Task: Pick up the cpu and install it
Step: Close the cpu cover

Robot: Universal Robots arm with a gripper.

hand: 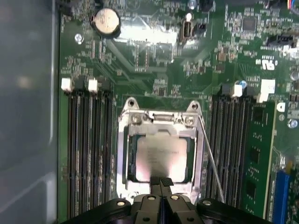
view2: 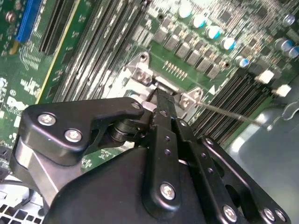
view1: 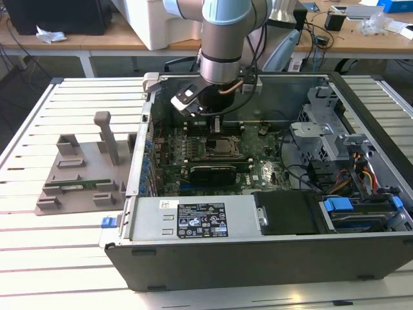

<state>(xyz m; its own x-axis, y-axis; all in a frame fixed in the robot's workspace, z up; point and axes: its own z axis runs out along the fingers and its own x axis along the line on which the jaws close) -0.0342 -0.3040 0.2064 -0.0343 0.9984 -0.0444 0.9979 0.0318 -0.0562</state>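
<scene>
Shiny square cpu (hand: 161, 151) sits in the silver socket frame (hand: 122, 158), black gripper (hand: 161, 180) over it w/ 2 fingers pinched together, empty.

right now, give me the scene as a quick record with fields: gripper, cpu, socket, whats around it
gripper: shut, tips over one edge of the cpu
cpu: lying flat inside the socket frame, shiny top up
contact: cannot tell whether the tips touch the cpu
socket frame: metal, on the green board, between rows of memory slots
lever: thin metal rod slanting along one side of the socket frame
computer case: open, lying on the slatted table
grey tray: on the table at the exterior view's left of the case
</scene>
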